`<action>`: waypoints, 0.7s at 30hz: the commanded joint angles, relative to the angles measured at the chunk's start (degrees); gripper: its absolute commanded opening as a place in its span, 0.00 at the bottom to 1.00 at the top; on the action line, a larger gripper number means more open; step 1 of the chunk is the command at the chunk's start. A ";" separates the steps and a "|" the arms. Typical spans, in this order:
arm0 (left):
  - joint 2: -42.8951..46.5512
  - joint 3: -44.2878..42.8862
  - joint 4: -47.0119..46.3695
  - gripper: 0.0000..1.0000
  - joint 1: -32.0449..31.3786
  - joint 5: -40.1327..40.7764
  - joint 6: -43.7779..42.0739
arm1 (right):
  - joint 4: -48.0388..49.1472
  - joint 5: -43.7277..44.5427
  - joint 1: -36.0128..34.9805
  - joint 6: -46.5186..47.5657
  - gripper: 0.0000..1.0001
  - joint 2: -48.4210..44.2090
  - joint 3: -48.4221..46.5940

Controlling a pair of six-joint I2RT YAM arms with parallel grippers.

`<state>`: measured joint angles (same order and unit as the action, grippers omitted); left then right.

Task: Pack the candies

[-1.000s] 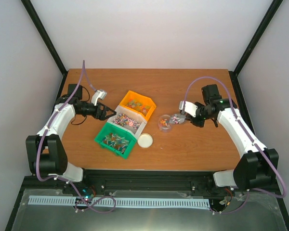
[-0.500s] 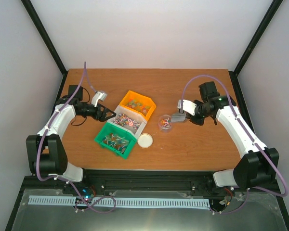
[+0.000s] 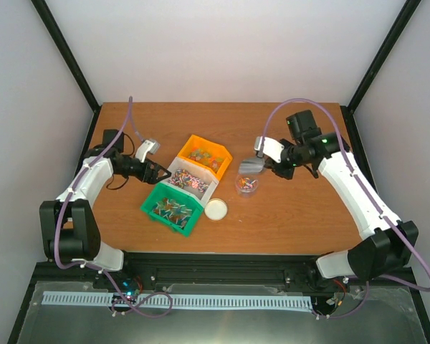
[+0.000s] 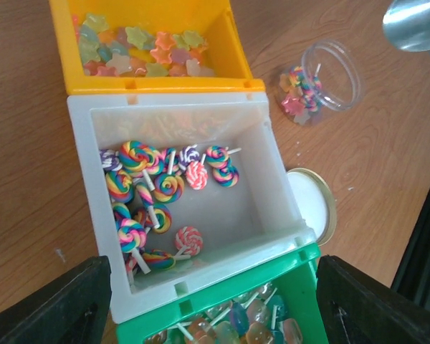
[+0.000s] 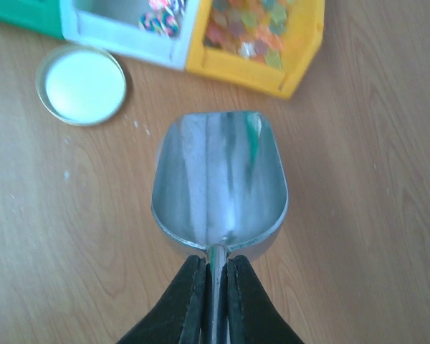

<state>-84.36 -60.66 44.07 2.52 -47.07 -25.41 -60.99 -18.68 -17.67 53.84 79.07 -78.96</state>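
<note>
Across the table (image 3: pixel 308 215), three bins sit touching in a row, probably so one scoop path reaches them all. The white bin (image 4: pixel 251 208) is in the middle, with the orange bin (image 4: pixel 158 84) on its far side and the green bin (image 4: pixel 301 287) on its near side. At the white bin's left end the left gripper (image 3: pixel 156 172) hovers with jaws wide apart, seemingly placed to steady it; I cannot tell whether it touches. To the white bin's right, the right gripper (image 5: pixel 215 266) is clamped on the handle of the scoop (image 5: pixel 218 179), held level and empty, so I judge a fresh load comes next. The jar (image 4: pixel 322 75) sits open right of the white bin. Its lid (image 5: pixel 81 84) lies off by the bin's near right corner, leaving the mouth free for pouring. The candies (image 4: pixel 158 193) lie in all three bins, and a few are in the jar.
</note>
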 commanded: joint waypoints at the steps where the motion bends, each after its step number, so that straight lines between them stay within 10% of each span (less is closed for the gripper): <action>1: 0.03 1.01 -1.50 0.79 0.20 2.81 -2.39 | 0.91 -1.20 -7.35 -8.93 0.03 1.25 -4.61; 21: 0.44 7.62 -6.32 0.70 0.20 10.04 -5.85 | 3.01 9.18 -26.75 -34.45 0.03 25.63 -19.09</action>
<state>-83.92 -53.32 39.72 2.52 -36.93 -28.91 -58.17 -11.46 -43.16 23.53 101.78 -94.74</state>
